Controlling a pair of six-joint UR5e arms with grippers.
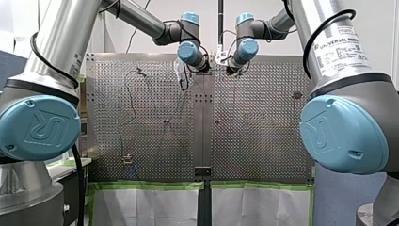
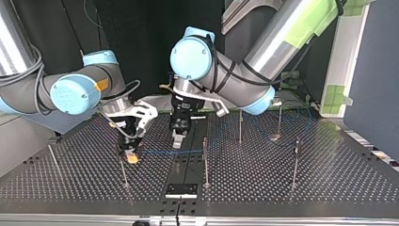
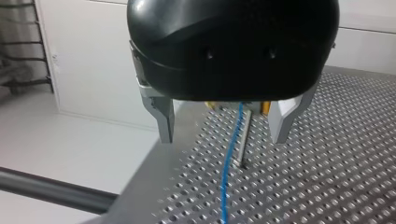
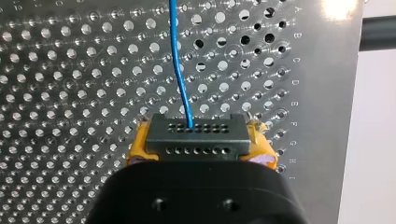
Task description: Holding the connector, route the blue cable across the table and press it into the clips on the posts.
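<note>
In the right wrist view my right gripper [image 4: 201,142] has its yellow pads [image 4: 139,145] shut on a dark multi-pin connector [image 4: 196,134]. The blue cable [image 4: 179,60] leaves the connector and runs ahead over the perforated table. At the top view's left the same gripper [image 2: 130,155] holds the connector low beside a thin post [image 2: 123,170], and the cable [image 2: 169,152] stretches away toward the middle. My left gripper [image 3: 224,139] stands open, its metal fingers [image 3: 162,119] wide on either side of the cable [image 3: 229,163] without touching it. It hangs over the table's centre seam [image 2: 178,137].
Several thin clip posts stand on the table: one near the middle [image 2: 205,162], one behind it [image 2: 240,125], two more to the top view's right [image 2: 295,162] [image 2: 279,120]. A black bracket [image 2: 181,189] sits at the near edge. In the front view both arms meet at the far end [image 1: 207,63].
</note>
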